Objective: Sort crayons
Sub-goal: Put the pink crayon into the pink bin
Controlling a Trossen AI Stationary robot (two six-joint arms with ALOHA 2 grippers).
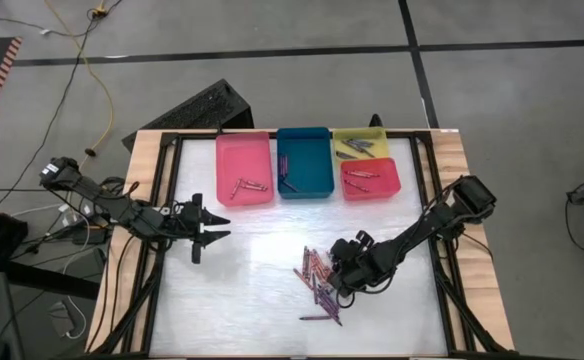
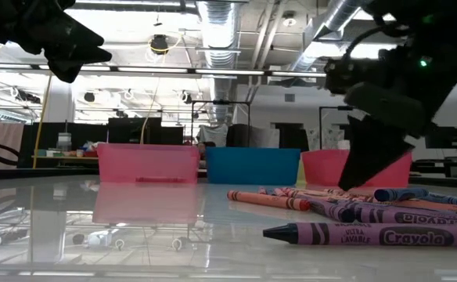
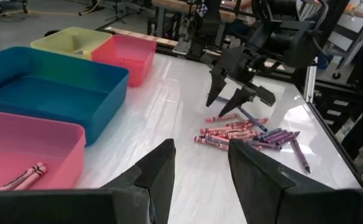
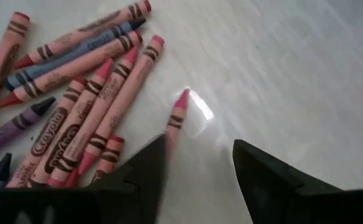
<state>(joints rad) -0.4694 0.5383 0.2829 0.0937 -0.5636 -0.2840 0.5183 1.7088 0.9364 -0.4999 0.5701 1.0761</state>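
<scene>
The crayons (image 1: 319, 278) lie mostly in a loose heap on the white table (image 1: 252, 290), right of its middle and toward the near edge, with one purple stick (image 1: 319, 318) lying apart just below the heap. A few more rest in the trays along the far edge.

Going left to right: the left gripper (image 1: 212, 226) hangs over the table's left part, near the wooden border (image 1: 142, 170), fingers parted with nothing between them. From it to the heap runs a broad bare stretch of tabletop, and the near left corner is bare as well.

Along the far edge the pink tray (image 1: 244, 145) holds a few crayons near its front wall; the teal tray (image 1: 305, 185) stands just beside it, then the yellow tray (image 1: 362, 135) with the red tray (image 1: 372, 188) in front of it, each with a few sticks. Open table lies between the trays' front walls and the heap.

The right gripper (image 1: 344, 282) is down at the heap's right side, fingers spread and gripping nothing; in its wrist view a pink crayon (image 4: 176, 115) points in between the fingers (image 4: 265, 171). Right of that arm, a bare strip reaches the black frame rail (image 1: 434, 250).
</scene>
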